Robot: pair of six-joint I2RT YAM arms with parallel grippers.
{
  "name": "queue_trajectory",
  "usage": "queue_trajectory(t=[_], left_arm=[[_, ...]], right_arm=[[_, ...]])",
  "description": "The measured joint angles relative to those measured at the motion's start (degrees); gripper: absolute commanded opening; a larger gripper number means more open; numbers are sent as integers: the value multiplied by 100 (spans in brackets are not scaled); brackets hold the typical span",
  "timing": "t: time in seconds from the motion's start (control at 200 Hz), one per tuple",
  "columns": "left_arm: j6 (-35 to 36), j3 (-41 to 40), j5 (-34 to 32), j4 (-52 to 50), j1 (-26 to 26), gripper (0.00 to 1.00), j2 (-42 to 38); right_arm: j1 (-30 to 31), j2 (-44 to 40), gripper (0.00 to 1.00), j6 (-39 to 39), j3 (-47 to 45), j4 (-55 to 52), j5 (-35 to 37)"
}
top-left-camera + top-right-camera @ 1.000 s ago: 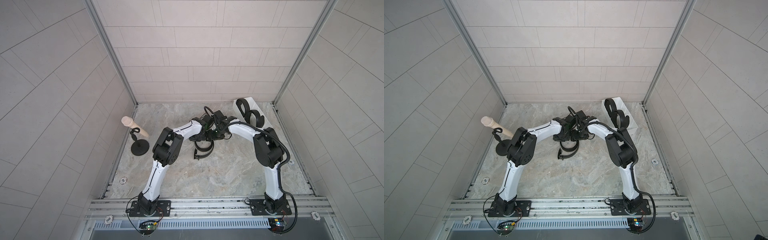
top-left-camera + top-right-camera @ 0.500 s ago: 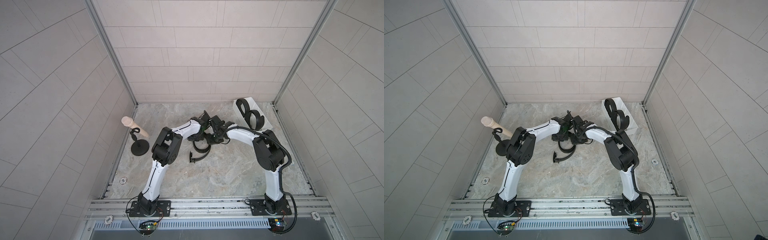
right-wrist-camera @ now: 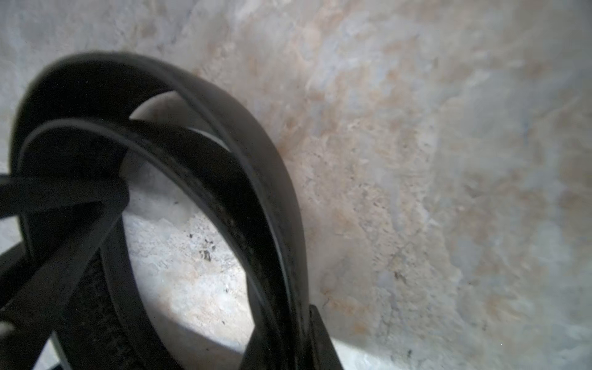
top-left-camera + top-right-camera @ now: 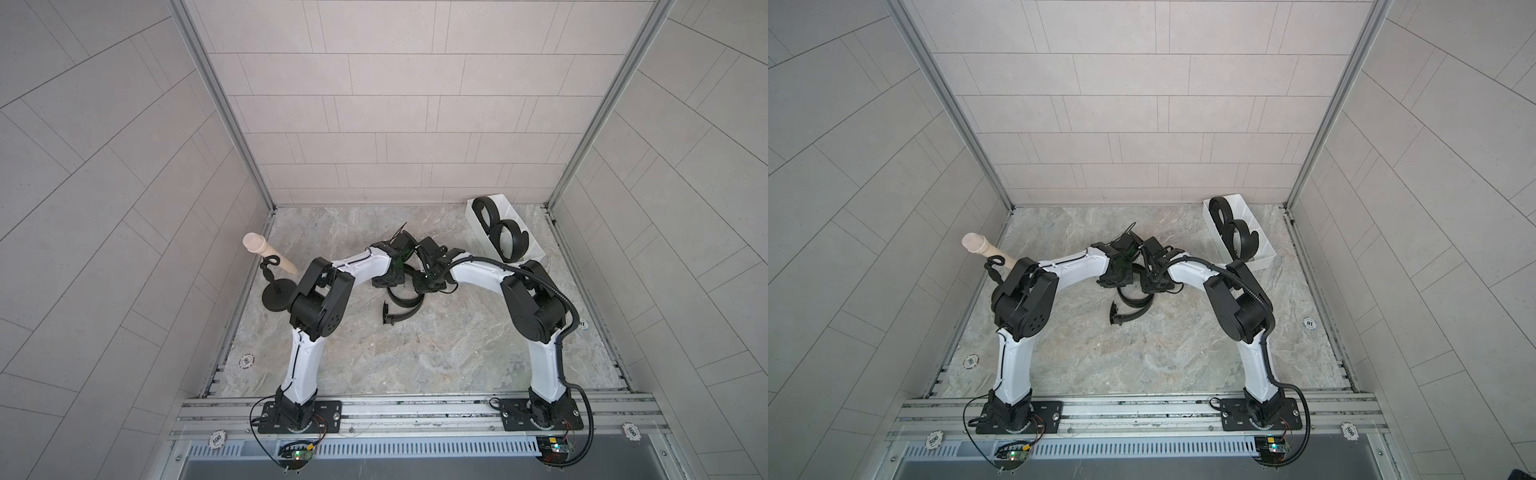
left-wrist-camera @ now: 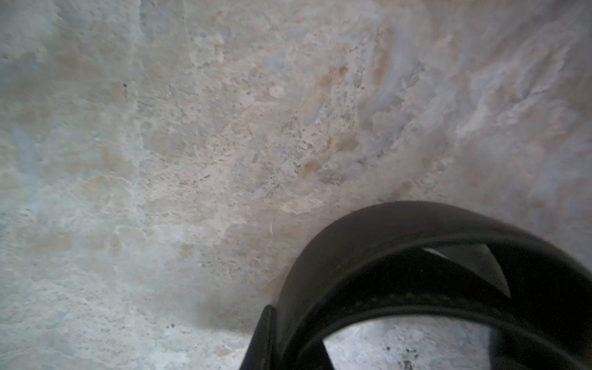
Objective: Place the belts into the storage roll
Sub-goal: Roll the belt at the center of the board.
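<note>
Belts are seen in two places. Two coiled belts (image 4: 519, 243) are stood on edge, one behind the other, in the tray (image 4: 510, 207) at the far right corner of the tabletop (image 4: 415, 361). The loose belt (image 4: 405, 301) is spread in open loops at mid-tabletop, with one end (image 4: 388, 320) laid on the surface and the upper loops raised under both wrists. The left pincer (image 4: 388, 280) is pressed together right at those loops, but its fingers are hidden and it cannot be told whether the strap is pinched. The right pincer (image 4: 424, 282) is held just beside it at the same loops, and it cannot be told whether it is spread or closed. A stand (image 4: 276, 297) with a peg (image 4: 266, 255) is seen at the left edge, well apart.
</note>
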Motion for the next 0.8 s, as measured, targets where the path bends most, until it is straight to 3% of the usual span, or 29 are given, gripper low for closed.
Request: queue_trajectory(t=[0.18, 0.325, 0.561, 0.801], left_arm=[[28, -50, 262, 157, 4, 66, -55], [35, -424, 560, 278, -13, 87, -389], [-223, -1268, 717, 315, -127, 95, -1744], [-625, -1980, 695, 483, -555, 88, -2841]], right_arm=[[4, 11, 0, -83, 131, -382, 260], [-42, -20, 0, -214, 155, -691, 507], [-48, -168, 0, -284, -52, -778, 669], [-55, -208, 0, -286, -116, -737, 671]])
